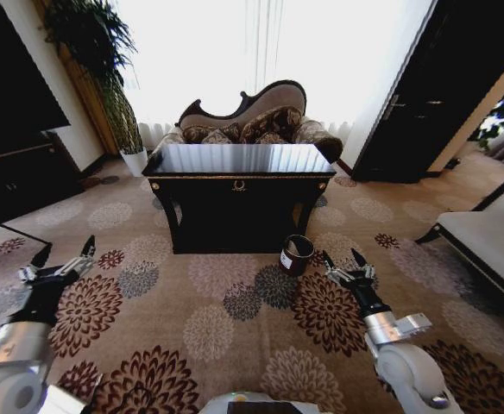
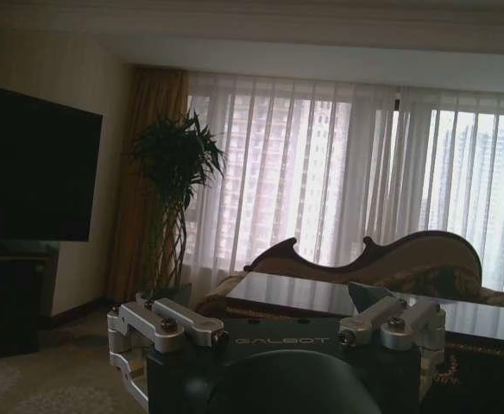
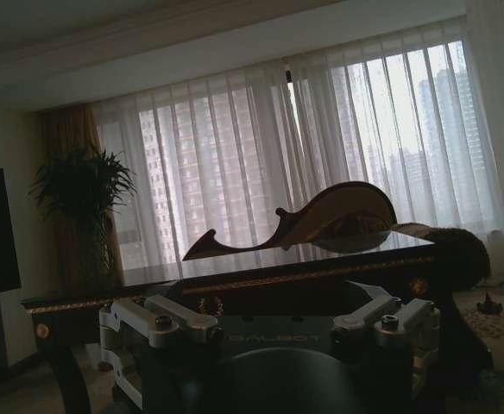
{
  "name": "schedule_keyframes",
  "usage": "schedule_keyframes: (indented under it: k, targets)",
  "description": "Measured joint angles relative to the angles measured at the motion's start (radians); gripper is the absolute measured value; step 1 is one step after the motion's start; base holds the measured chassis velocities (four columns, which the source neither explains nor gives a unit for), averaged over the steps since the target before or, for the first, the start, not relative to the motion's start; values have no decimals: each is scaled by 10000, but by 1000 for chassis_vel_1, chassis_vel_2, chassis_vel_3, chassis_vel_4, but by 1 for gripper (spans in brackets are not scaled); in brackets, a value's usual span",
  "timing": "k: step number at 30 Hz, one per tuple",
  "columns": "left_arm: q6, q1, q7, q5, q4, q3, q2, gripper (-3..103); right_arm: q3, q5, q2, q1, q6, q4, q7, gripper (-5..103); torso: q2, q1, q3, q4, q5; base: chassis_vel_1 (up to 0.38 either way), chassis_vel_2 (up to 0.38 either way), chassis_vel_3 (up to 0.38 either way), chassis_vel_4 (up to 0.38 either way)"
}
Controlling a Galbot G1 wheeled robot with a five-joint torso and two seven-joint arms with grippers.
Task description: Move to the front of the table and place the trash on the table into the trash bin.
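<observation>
We see a curved-back sofa (image 1: pixel 250 119) piled with dark patterned cushions (image 1: pixel 271 127), backed by sheer white curtains (image 1: pixel 261 43) — bright with daylight. On our left a tall plant (image 1: pixel 105 60) stands in a white pot (image 1: pixel 135 161) near a dark TV (image 2: pixel 32 164); on our right, a dark door (image 1: pixel 425 86) and a pale bench (image 1: pixel 494 237). A floral carpet (image 1: pixel 235 319) spreads underfoot — big brown blooms on beige.

Open patterned carpet (image 1: pixel 209 328) lies between the robot and the desk (image 1: pixel 239 160) — bare floor, with both claws held above desk-top height and well apart from the desk front; the trash bin (image 1: pixel 296 255) stands on the floor near the desk's right front leg, just ahead of the right claw (image 1: pixel 342 261). A sofa (image 1: pixel 252 121) closes off the desk's far side; a white plant pot (image 1: pixel 134 161) stands near its far left corner, and a pale bench (image 1: pixel 494 237) lines the right edge.
</observation>
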Motion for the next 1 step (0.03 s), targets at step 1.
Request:
schedule_keyframes:
  k: [1]
  targets:
    - [20,-3,-47,69,22,77,-5,100,-60,-11,23,-6,-67,18,84,100,0,0,0,0,0,0,0,0,0]
